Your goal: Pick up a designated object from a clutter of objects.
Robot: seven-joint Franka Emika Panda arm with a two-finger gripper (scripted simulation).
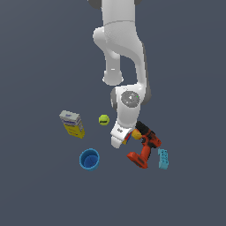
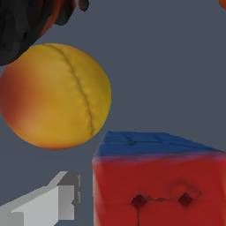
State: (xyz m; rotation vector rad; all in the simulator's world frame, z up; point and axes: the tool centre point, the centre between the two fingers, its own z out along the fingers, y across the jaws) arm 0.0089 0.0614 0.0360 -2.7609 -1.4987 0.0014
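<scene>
A: Closest to the wrist camera is the cube [image 2: 159,185], red face toward the lens with a blue face above it. One grey finger [image 2: 44,205] of the gripper shows just beside it; a gap lies between them.

B: And the round yellow-orange thing?

A: A peach-like fruit [image 2: 55,95], near the cube but apart from it. Part of the drill [image 2: 31,22] is behind it.

B: Is the gripper [image 1: 118,140] open or closed?

A: I cannot tell. Only one finger is visible, and in the exterior view the hand covers the cube.

B: What about the cup [image 1: 89,159]?

A: It stands upright on the worktop [image 1: 39,66], open side up. I see only its blue inside, nothing in it. The box [image 1: 72,123] and the ball [image 1: 104,119] are well apart from it; the brick [image 1: 163,159] lies beside the drill.
</scene>
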